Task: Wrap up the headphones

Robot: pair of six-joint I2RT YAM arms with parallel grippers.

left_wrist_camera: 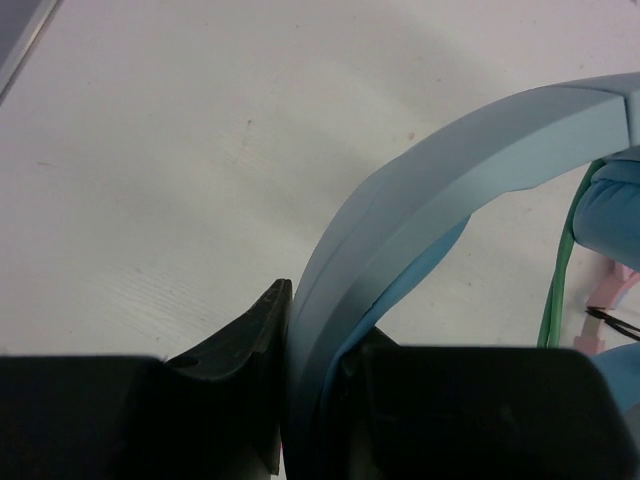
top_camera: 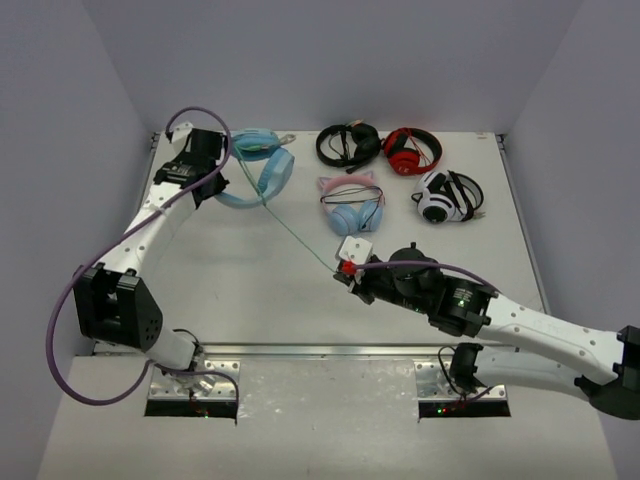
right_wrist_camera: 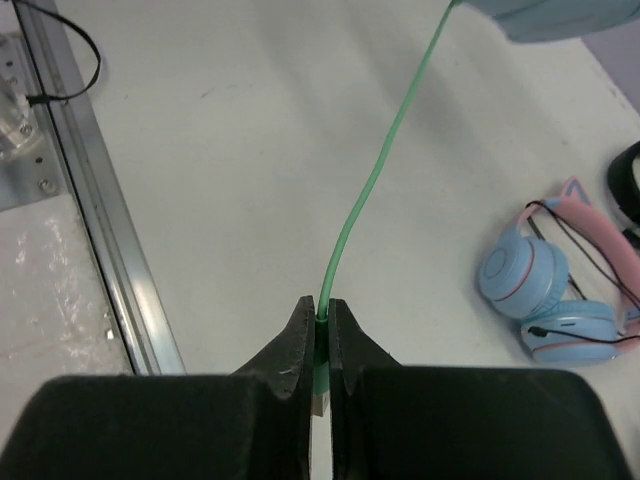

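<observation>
The large light-blue over-ear headphones [top_camera: 262, 170], with a wide padded headband and blue cushions, are held up above the white desk [top_camera: 250, 290] to the far left of the small pink-and-blue cat-ear headphones [top_camera: 350, 205]. They look light, with a stiff plastic band that suits a firm pinch, while the cushions are soft and would squash and slip. The left arm reaches from its base far up the desk, elbow bent low and wrist turned toward the band. The left end effector [left_wrist_camera: 318, 335] is closed on the headband, with 1 finger on the outer face and 1 on the padded inner face, so the band is probably held steady as an anchor. From the headphones the long thin pale-green cable [top_camera: 300, 235] runs in a nearly straight line toward the near side of the cat-ear headphones. It is limp and slick, likely to slide through a loose hold, and a hard pull could strain it where it enters the ear cup, so moderate tension seems wise. The right arm lies low, stretched leftward, its wrist just near of the cat-ear headphones. The right end effector [right_wrist_camera: 318, 312] has its 2 fingers pinched almost fully together on the cable.
</observation>
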